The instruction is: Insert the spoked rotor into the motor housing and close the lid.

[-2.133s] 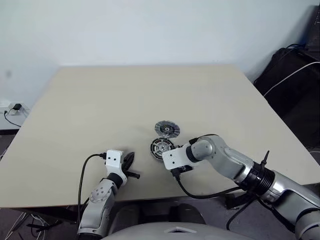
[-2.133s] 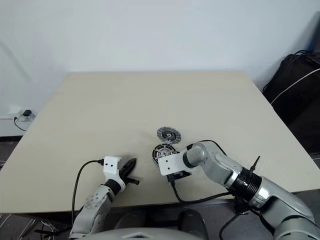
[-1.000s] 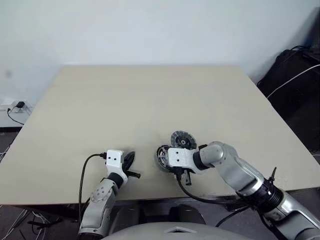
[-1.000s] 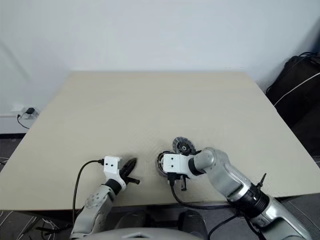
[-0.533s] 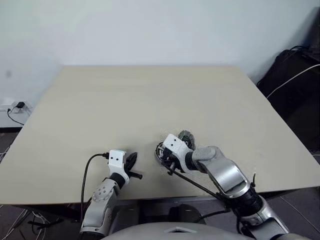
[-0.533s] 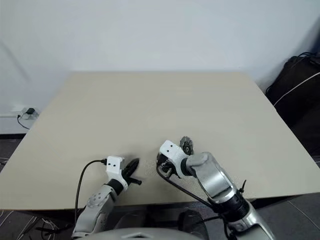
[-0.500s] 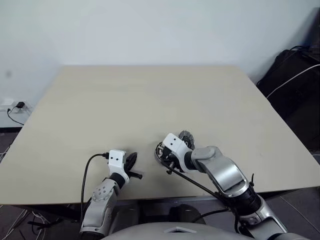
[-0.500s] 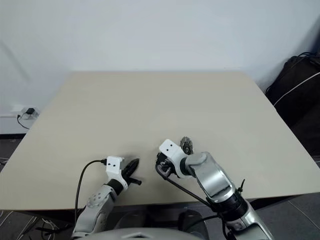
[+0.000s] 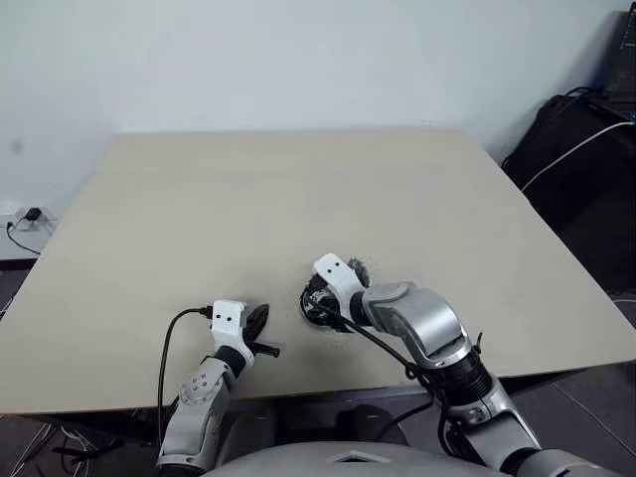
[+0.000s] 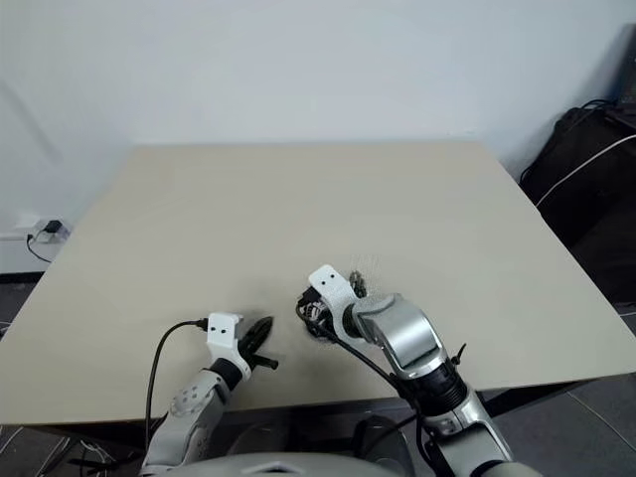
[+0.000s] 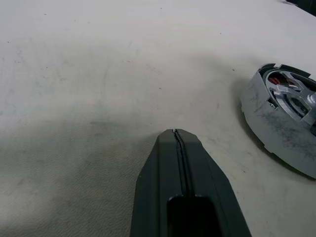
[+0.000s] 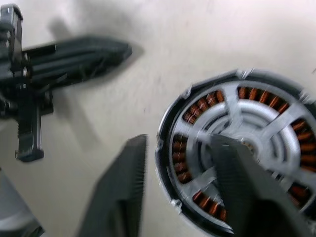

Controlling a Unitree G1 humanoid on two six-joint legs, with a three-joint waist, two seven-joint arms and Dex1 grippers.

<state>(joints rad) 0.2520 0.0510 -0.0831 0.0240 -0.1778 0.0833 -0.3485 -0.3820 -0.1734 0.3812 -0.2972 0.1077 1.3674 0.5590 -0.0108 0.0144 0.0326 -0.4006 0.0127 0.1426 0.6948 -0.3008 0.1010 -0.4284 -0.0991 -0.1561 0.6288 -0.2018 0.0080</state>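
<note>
Where it earlier opened wider, the right gripper (image 12: 182,190) now straddles the motor housing's (image 12: 237,148) rim, fingers apart

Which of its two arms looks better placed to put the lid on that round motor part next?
The right. Its right gripper hangs open directly over the round silver-rimmed motor housing with copper-orange coils, one finger above the housing. The left gripper rests shut on the beige table, off to the housing's side.

Silver-grey rounded shells cover both arms, and each wrist carries a white block marked with two small dark dots. A black cable loops out from the left gripper (image 9: 260,316) mount, another trails off the right gripper (image 12: 177,192). The fingers (image 11: 180,192) are matt black, tapered wedges.
</note>
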